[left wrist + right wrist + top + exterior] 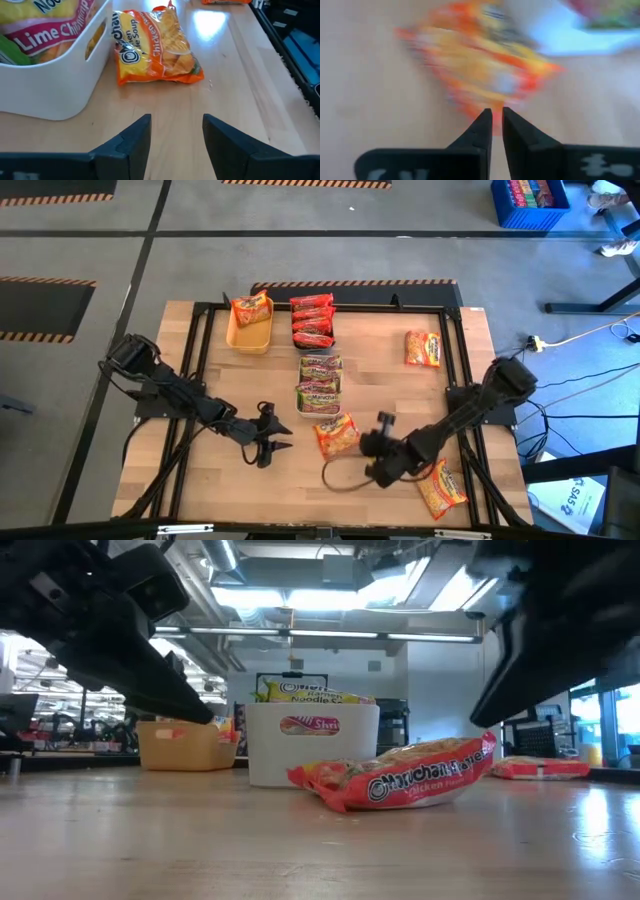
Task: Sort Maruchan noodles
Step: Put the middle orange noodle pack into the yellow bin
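Note:
An orange-yellow Maruchan packet (337, 435) lies flat on the wooden table, just in front of the white tray (303, 402). My right gripper (497, 112) is shut and slants down, its tips at that packet's near corner (485, 102). My left gripper (176, 120) stands open a little to the table's left of the same packet (155, 45), pointing at it with nothing between its fingers. Two more orange packets (423, 348) (443, 488) lie loose on the right side of the table. My right gripper's shut fingertips (482, 120) stand at the near corner of the orange packet, which lies flat on the table. The right wrist view is blurred, so I cannot tell whether they touch it.
The white tray holds green-pink lime packets (320, 385). Behind it, red packets (312, 320) are stacked. A yellow tray (250, 338) at the far left holds one orange packet. A black frame (200, 360) borders the table. A dark cable (340, 480) loops near the front edge.

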Motion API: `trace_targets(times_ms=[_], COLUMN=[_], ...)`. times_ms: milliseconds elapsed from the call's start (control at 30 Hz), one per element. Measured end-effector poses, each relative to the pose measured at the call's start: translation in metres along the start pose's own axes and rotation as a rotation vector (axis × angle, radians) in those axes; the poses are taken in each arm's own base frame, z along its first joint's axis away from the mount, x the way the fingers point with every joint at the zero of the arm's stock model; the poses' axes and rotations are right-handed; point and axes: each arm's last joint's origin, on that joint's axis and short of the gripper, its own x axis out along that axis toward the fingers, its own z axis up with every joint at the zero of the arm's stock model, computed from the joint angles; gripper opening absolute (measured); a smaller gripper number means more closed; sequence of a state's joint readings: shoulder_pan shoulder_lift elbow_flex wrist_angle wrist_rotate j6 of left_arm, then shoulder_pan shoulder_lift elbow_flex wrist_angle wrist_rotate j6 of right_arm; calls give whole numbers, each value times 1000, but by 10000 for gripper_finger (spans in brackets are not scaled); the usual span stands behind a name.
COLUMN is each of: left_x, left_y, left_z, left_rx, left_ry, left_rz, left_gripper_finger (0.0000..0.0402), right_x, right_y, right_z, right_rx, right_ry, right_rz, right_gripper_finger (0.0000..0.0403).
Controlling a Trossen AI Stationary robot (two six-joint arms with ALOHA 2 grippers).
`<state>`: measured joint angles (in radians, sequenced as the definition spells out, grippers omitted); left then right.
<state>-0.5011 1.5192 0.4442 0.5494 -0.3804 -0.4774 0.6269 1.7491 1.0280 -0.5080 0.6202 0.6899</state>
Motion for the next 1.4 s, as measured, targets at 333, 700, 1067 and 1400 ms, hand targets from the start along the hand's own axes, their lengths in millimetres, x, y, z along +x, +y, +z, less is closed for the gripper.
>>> trace_targets(times_ms=[333, 700, 1067, 1400], left_x=[0, 1, 29, 13], left_y=[2, 3, 14, -32], left_z=[1, 3, -23, -16], left_rx=[12, 12, -50, -192], left_ry=[-14, -30, 54, 216], left_rz=[28, 53, 31, -403], left_gripper_finger=[175, 174, 174, 174], right_x=[43, 73, 72, 75], right_y=[-8, 26, 36, 32], right_z=[-17, -3, 18, 21], right_rx=[100, -27, -65, -63], right_ry=[-70, -284, -335, -346], right_rz=[41, 162, 205, 185], right_gripper_finger=[28, 28, 28, 28])
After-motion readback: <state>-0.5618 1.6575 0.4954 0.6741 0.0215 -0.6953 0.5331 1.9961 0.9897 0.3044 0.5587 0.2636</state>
